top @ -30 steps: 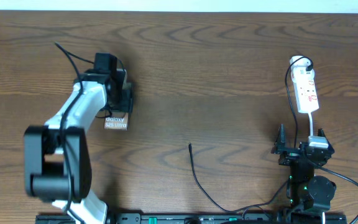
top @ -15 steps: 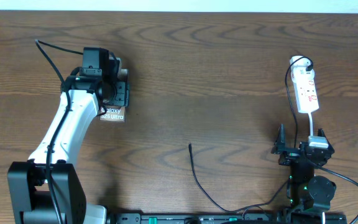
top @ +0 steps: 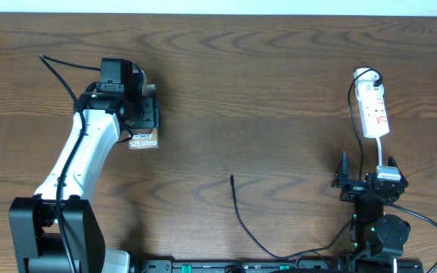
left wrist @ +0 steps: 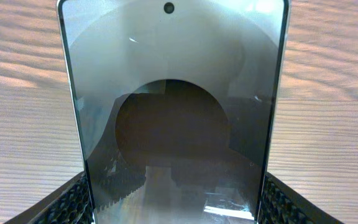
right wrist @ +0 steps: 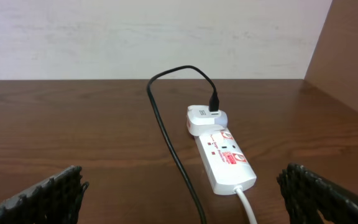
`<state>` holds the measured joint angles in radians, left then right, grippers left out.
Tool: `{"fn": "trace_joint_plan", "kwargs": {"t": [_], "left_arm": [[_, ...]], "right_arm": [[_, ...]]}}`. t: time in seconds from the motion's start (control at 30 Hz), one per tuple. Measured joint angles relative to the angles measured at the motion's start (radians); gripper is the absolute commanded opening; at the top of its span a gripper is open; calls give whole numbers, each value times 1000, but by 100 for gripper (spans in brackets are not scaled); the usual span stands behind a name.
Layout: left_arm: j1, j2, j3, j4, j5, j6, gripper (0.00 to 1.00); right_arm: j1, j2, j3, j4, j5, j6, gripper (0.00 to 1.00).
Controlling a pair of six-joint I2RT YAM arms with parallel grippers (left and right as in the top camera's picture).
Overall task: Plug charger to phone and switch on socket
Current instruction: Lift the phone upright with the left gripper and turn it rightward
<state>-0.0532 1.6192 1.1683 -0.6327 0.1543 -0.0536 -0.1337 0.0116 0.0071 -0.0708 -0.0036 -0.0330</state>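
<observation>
The phone [top: 143, 140] is held up over the left of the table, its white "Galaxy S25 Ultra" lettering showing below my left gripper [top: 143, 119]. In the left wrist view the phone [left wrist: 173, 93] fills the frame, with my left gripper [left wrist: 176, 208] shut on its sides. The charger's black plug tip [top: 231, 178] lies free at mid-table, and its cable curves toward the front edge. The white socket strip [top: 374, 110] lies at the far right, with the black cable [right wrist: 166, 137] plugged into a white adapter [right wrist: 204, 118] on the socket [right wrist: 225, 158]. My right gripper [top: 367, 180] is open and empty, in front of the socket.
The socket's white lead [top: 381, 152] runs toward the right arm's base. A brown wall panel [right wrist: 347, 56] stands at the right in the right wrist view. The table is dark brown wood.
My left arm has risen and the gripper has carried the phone slightly toward the far side. The right arm, cable and socket have not moved.
</observation>
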Motion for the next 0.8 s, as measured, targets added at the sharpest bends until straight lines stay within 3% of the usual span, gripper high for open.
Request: {"fn": "trace_joint_plan", "kwargs": {"t": [0.43,0.8], "left_arm": [[23,0,0,0,429,-254,7],[166,0,0,93,783,-608,7]], "right_arm": [[0,0,0,0,0,0,99],[0,0,0,0,0,0,99]]}}
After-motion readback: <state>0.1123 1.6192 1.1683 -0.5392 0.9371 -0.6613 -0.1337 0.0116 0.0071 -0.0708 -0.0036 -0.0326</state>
